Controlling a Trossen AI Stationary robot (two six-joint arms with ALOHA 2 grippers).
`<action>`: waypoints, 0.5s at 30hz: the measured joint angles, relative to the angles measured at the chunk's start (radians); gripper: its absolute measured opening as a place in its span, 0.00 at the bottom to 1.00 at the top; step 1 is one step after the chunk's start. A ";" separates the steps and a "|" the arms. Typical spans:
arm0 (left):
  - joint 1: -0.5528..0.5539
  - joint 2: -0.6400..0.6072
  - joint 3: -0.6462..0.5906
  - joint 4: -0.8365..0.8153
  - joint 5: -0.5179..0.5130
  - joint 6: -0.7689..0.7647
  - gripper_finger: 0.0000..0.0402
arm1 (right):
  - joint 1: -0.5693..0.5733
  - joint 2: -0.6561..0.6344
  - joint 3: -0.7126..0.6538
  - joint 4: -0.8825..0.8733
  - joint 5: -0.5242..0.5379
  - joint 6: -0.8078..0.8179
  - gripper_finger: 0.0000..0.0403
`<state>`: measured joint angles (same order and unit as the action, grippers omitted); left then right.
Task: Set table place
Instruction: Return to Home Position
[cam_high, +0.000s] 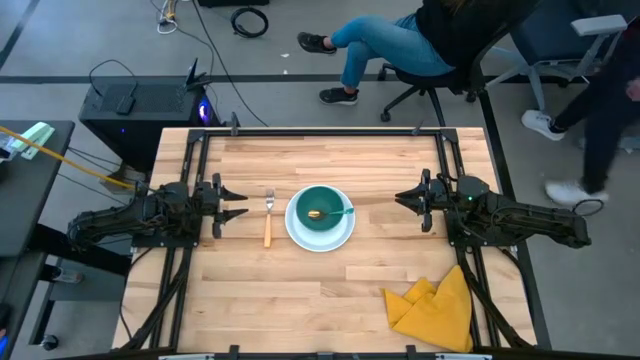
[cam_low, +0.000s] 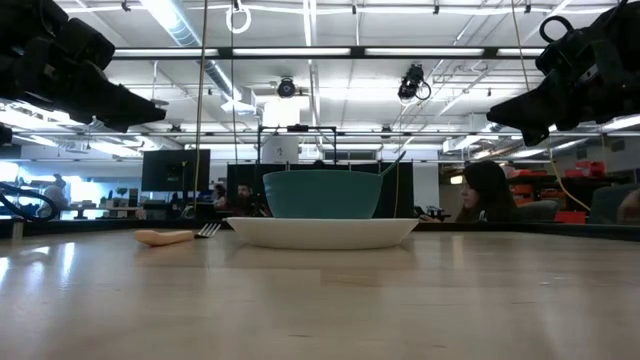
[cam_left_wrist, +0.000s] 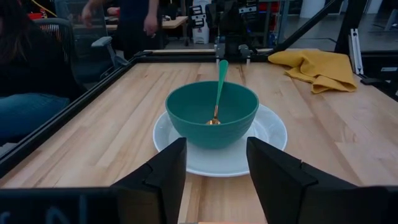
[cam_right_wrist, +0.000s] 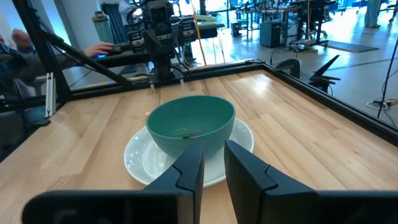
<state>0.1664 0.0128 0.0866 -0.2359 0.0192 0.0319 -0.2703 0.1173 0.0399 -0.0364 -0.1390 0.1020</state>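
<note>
A teal bowl (cam_high: 320, 211) stands in a round white plate (cam_high: 320, 238) at the table's middle. A gold spoon with a teal handle (cam_left_wrist: 219, 93) lies in the bowl, its handle leaning on the rim toward the right. An orange-handled fork (cam_high: 268, 222) lies flat on the wood just left of the plate. My left gripper (cam_high: 238, 202) hovers open left of the fork, pointing at the plate. My right gripper (cam_high: 403, 198) hovers open to the right of the plate, with a narrower gap, nothing between its fingers.
A crumpled yellow cloth (cam_high: 435, 303) lies near the table's front right corner. Black frame rails (cam_high: 320, 131) run along the table's edges. A seated person (cam_high: 400, 45) and another standing person are beyond the far and right edges. Bare wood lies in front of the plate.
</note>
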 joint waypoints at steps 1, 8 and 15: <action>0.000 0.000 0.000 0.000 0.000 0.000 0.44 | 0.000 0.000 0.000 0.000 0.000 0.000 0.17; 0.000 0.000 0.000 0.000 0.000 0.000 0.43 | 0.000 0.000 0.000 0.000 0.000 0.000 0.17; 0.000 0.000 0.000 0.000 0.000 0.000 0.44 | 0.000 0.000 0.000 0.000 0.000 0.000 0.17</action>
<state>0.1663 0.0128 0.0868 -0.2359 0.0192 0.0318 -0.2707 0.1173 0.0399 -0.0364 -0.1387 0.1018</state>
